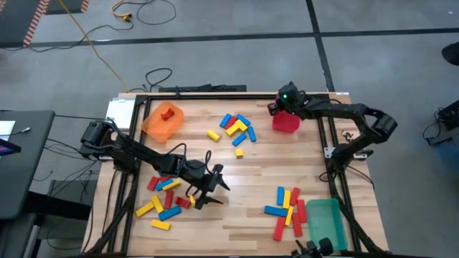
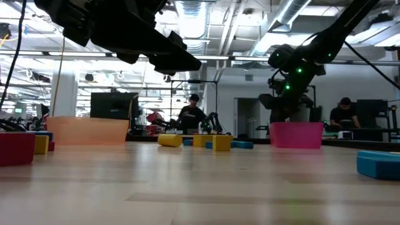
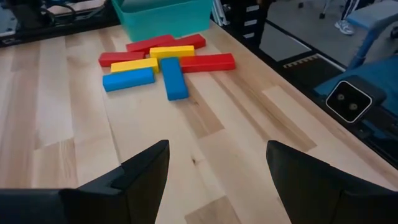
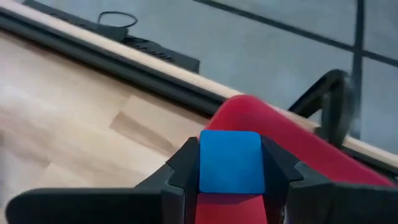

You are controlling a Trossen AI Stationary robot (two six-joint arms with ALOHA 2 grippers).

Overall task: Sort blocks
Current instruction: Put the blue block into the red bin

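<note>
A blue block (image 4: 230,162) sits clamped between the right gripper (image 4: 230,180) fingers, directly above the red bin (image 1: 285,122) at the table's far right. The left gripper (image 3: 217,180), fingers spread and empty, hovers mid-table beside scattered blocks (image 1: 163,197) near the left

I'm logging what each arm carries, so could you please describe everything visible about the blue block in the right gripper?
The blue block is a solid, matte bar seen end-on in the right wrist view, showing a roughly square face with slightly rounded corners. The right gripper clamps it between its dark fingers, one on each side. It is held in the air above the red bin at the table's far right corner, not touching the bin as far as I can see.
</note>
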